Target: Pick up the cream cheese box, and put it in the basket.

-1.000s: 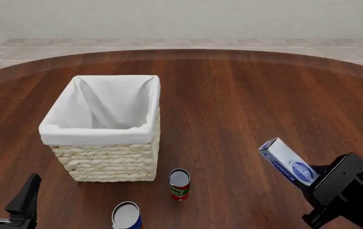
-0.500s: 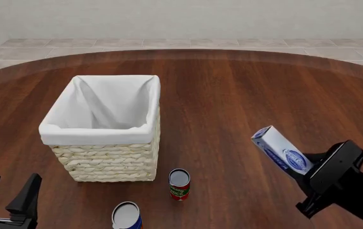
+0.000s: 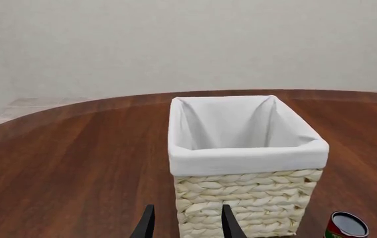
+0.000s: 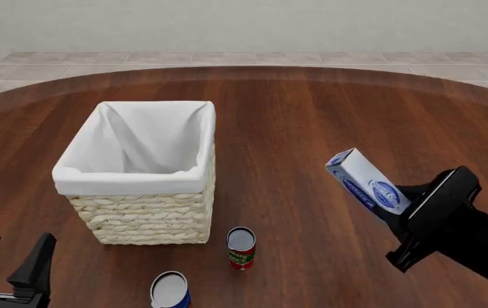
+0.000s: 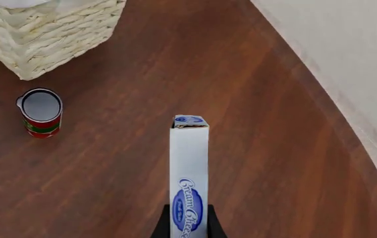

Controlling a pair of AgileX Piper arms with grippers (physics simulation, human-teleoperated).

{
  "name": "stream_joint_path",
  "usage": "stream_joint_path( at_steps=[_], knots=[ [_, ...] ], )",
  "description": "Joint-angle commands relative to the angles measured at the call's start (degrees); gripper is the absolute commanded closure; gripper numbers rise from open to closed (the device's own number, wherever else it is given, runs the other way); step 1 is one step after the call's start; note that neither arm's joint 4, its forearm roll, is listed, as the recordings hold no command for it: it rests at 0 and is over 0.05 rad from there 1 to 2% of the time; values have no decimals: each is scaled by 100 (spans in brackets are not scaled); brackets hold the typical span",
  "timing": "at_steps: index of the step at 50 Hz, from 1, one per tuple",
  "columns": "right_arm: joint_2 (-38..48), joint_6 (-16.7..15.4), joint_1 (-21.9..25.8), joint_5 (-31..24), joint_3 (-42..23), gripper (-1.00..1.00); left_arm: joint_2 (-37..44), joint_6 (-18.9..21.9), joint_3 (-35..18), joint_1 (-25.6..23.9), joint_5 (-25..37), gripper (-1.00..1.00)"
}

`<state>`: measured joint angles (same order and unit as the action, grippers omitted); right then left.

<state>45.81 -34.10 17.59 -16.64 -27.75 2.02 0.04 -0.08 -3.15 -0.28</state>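
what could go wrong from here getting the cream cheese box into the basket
The right hand grips only the lower end of the cream cheese box, so the long tilted carton might pivot or slip in transit. The basket is tall; carried too low, the box may strike its rim. The red can stands near the path.

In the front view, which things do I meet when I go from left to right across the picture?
left gripper → basket → blue can → red can → cream cheese box → right gripper

My right gripper (image 4: 395, 208) is raised above the table, fingers clamped on the cream cheese box (image 4: 365, 181). My left gripper (image 4: 11, 256) sits low, fingers spread apart.
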Motion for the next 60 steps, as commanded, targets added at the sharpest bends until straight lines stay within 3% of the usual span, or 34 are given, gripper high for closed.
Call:
stream_joint_path(
  at_steps=[1,60],
  knots=[
    [130,177,220,137,-248,100,-8,4,0,-7,5,-100],
    [808,201,1051,633,-870,100,-182,11,-17,-41,97,-100]
  ],
)
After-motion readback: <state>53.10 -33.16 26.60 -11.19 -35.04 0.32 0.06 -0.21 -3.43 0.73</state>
